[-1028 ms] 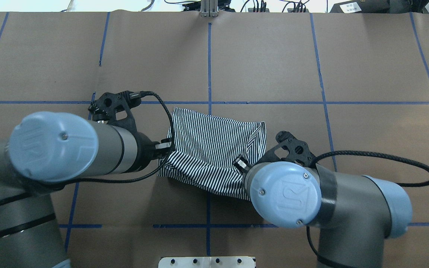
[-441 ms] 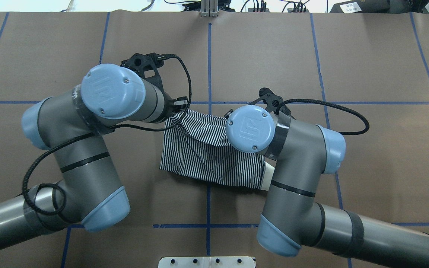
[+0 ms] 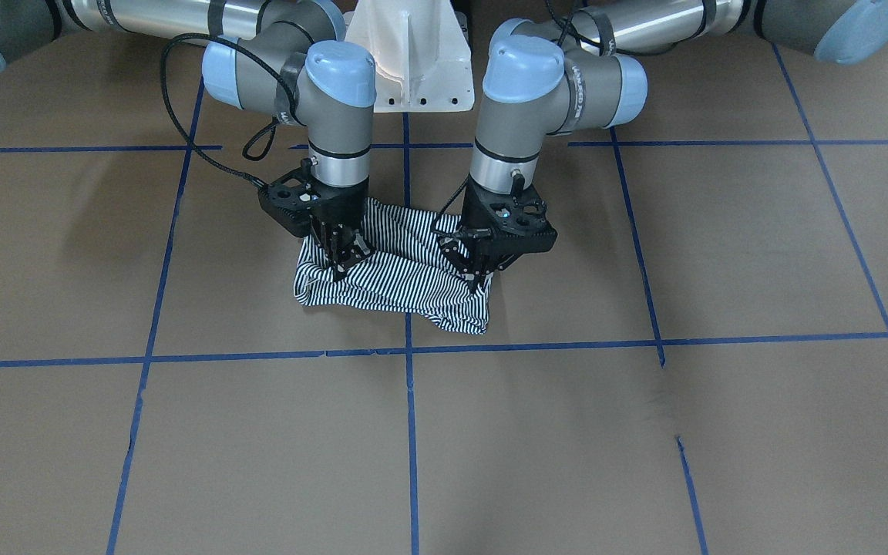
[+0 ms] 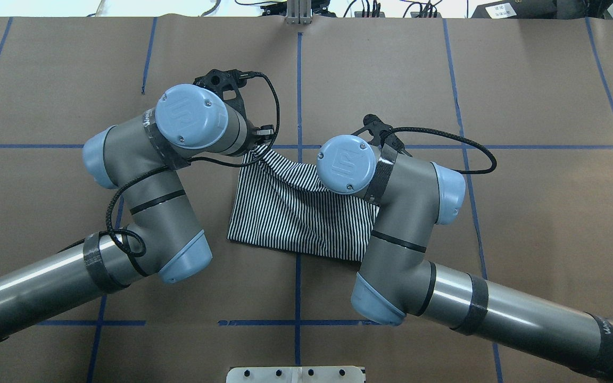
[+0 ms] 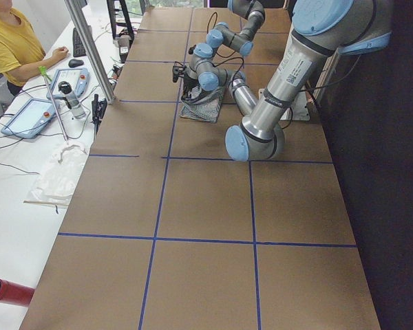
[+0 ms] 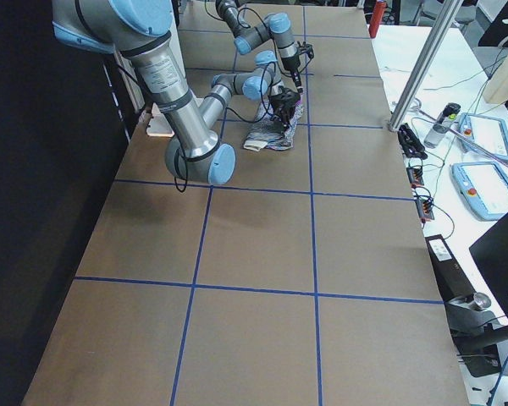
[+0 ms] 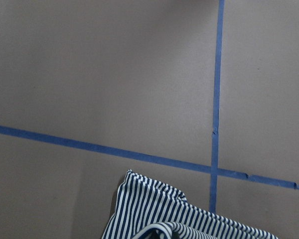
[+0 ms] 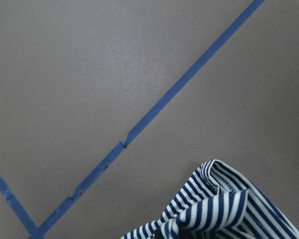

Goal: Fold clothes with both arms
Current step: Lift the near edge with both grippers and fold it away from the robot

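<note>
Where the shirt lies: the striped shirt (image 4: 296, 213) is found near the middle of the brown bench (image 4: 524, 213), between the left arm (image 4: 157, 213) and the right arm (image 4: 402, 223). It is spread across a single blue tape line (image 4: 298, 80), out in front of the white base (image 3: 413, 62).
Long axis: it is laid side to side across the bench, slightly skewed; in the overhead view the near edge is set closer to the robot at its right end.
Far edge: it is raised off the bench at two points and sags between them, while the near part is left flat.
Left end effector (image 3: 481, 276): its fingers are closed to a narrow pinch on the shirt's far edge, at the left corner.
Right end effector (image 3: 340, 266): it is likewise pinched closed on the far edge, toward the shirt's right end.
Look: a folded, rumpled rectangle of thin navy-and-white stripes is seen, the stripes running from near edge to far edge.
Front view: both pinches and a drooping corner are shown here; from overhead they are covered by the wrists.
Wrist views: only a bunched striped hem and taped bench are shown.
Right side view: a pale patch (image 6: 256, 144) is seen at the shirt's end nearest that camera.
Left side view: a person in a yellow top (image 5: 10, 41) is seen at a white side table (image 5: 14, 227).
</note>
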Robot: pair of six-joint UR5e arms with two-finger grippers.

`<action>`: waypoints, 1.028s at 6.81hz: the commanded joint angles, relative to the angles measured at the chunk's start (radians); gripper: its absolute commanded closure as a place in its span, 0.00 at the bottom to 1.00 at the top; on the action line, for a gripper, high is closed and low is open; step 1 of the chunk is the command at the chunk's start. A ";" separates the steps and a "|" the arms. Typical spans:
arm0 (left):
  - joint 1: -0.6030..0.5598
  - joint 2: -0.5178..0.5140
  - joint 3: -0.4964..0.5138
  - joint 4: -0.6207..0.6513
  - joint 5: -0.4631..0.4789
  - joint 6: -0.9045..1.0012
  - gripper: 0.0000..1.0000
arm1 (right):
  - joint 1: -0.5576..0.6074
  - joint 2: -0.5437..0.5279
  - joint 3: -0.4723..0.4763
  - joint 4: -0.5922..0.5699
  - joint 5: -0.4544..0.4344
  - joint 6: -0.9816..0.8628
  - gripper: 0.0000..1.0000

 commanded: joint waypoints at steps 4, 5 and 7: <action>-0.122 0.084 -0.037 -0.082 -0.132 0.413 0.00 | 0.048 0.003 0.020 0.001 0.118 -0.181 0.00; -0.165 0.132 -0.068 -0.085 -0.203 0.495 0.00 | 0.030 0.013 0.022 -0.001 0.109 -0.192 0.00; -0.165 0.135 -0.071 -0.097 -0.204 0.478 0.00 | -0.075 0.041 -0.011 -0.002 0.001 -0.247 0.00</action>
